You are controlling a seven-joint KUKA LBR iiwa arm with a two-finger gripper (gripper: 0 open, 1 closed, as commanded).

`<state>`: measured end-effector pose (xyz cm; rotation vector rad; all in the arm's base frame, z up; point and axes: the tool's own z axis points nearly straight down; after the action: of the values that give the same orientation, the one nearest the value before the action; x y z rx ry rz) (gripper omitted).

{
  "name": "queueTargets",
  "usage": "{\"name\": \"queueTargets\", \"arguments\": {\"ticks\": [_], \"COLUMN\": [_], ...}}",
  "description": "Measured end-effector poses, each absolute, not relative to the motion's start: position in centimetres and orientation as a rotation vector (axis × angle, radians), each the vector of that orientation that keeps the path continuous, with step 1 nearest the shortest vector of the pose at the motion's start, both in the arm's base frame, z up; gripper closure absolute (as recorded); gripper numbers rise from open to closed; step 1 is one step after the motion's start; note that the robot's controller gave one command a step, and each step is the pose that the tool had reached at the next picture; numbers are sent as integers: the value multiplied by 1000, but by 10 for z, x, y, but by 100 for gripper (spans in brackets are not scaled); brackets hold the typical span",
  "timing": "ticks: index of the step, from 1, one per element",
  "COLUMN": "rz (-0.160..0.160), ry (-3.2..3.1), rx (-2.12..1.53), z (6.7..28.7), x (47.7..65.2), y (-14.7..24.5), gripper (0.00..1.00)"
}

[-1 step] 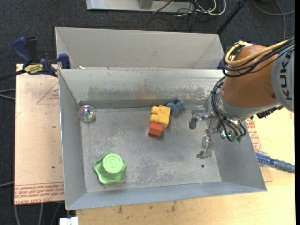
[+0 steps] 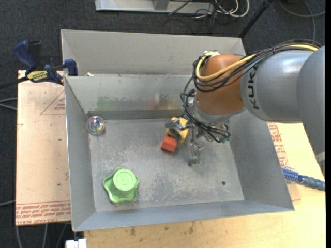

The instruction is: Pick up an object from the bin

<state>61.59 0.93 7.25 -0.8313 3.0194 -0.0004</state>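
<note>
Scuffed grey bin (image 2: 155, 172) on light wooden boards; gripper (image 2: 194, 156) low near its middle, parted or closed unclear; orange-and-yellow toy (image 2: 169, 143) just beside; green scalloped cap (image 2: 121, 185) front-left corner; silvery ball (image 2: 95, 124) by left wall.

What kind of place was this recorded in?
Likely a robotics lab: a grey metal bin, a silver KUKA arm's gripper inside it, loose cables on dark carpet.
</note>
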Motion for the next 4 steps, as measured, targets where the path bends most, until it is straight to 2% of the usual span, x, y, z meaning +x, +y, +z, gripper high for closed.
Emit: {"name": "queueTargets", "arguments": {"ticks": [1, 2, 3, 4], "rz": [0, 0, 3, 2], "ry": [2979, 2959, 2877, 2877], "rx": [-967, -1040, -1260, -1256], "z": [102, 117, 69, 69], "x": [644, 648, 651, 651], "y": [34, 31, 33, 34], "gripper": [0, 0, 0, 0]}}
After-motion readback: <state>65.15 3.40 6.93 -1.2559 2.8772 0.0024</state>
